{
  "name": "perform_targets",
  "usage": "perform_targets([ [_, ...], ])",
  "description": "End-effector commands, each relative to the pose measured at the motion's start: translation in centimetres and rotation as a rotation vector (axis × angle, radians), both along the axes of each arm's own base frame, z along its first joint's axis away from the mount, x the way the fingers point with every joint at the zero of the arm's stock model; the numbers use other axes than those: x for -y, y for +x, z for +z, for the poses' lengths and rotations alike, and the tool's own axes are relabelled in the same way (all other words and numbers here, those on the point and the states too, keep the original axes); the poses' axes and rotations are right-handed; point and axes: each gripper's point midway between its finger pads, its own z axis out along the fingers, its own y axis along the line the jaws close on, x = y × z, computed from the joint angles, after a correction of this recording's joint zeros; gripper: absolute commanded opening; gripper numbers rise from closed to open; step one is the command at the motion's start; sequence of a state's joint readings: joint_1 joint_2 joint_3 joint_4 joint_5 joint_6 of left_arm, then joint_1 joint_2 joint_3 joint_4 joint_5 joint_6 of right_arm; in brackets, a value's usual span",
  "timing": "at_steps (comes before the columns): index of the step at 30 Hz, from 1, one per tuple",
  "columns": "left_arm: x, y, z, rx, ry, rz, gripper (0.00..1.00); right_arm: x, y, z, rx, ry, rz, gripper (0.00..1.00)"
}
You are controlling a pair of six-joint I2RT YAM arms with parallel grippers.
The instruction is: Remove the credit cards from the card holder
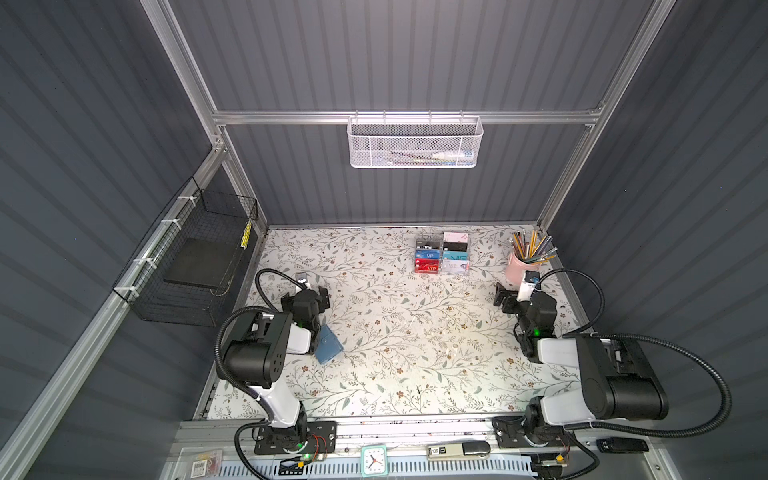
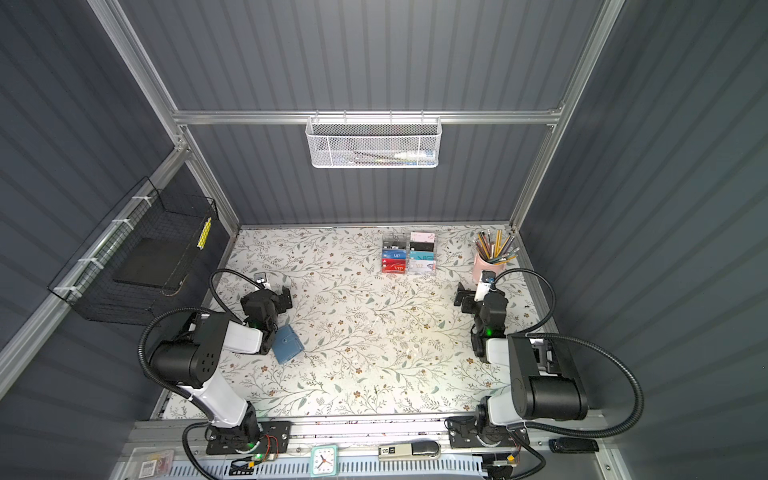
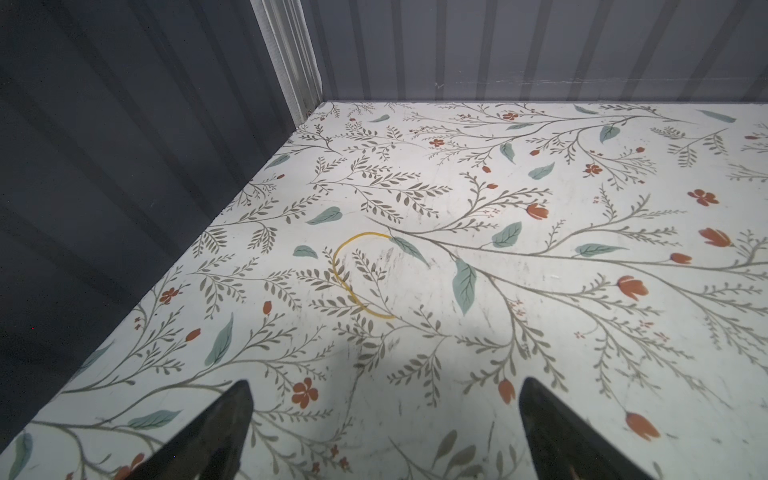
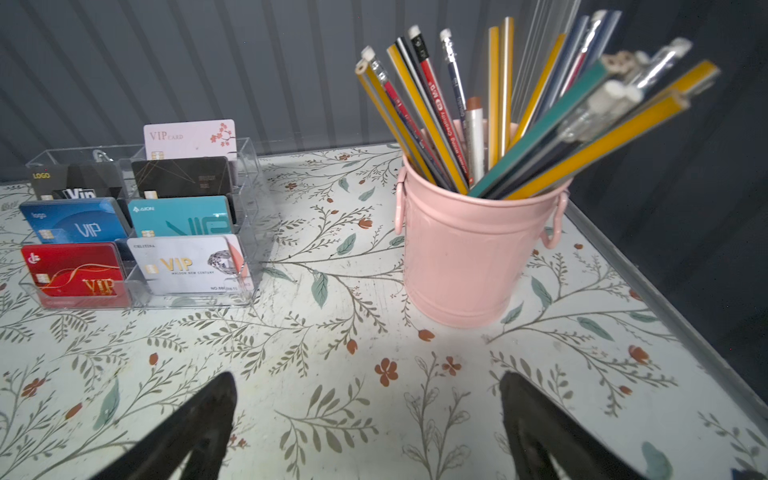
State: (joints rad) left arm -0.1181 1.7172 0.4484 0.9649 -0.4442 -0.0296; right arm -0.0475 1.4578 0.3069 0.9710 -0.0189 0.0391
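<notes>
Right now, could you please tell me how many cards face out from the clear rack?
7. Column nearer the pink cup, back to front: pink card, black card, teal card, silver card. Other column: black logo card, blue card, red card. More may hide behind them.

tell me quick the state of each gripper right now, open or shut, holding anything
left gripper: open, black fingers spread, holding nothing
right gripper: open, black fingers spread, holding nothing
</notes>
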Motion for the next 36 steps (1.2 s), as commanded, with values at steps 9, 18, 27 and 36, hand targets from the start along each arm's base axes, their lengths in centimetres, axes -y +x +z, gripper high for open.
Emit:
perform_targets([
  [9,-0.1,-0.2,3.7,0.008,0.019,0.025,1.00,2.7,0.3,3.0,-0.082,-0.031,-0.210,0.99],
  [18,4.8,-1.2,12.1,0.028,-0.191,-0.105,1.00,4.1,-4.0,8.5,-0.065,0.359,-0.440,0.99],
  [27,12.4,-2.5,10.7,-0.181,-0.444,-0.249,1.00,-4.9,-3.1,10.8,-0.128,0.413,0.013,0.99],
  [36,10.0,-8.3,7.0,-0.331,-0.594,-0.044,1.00,-15.6,-2.8,6.0,-0.328,0.150,0.272,0.99],
])
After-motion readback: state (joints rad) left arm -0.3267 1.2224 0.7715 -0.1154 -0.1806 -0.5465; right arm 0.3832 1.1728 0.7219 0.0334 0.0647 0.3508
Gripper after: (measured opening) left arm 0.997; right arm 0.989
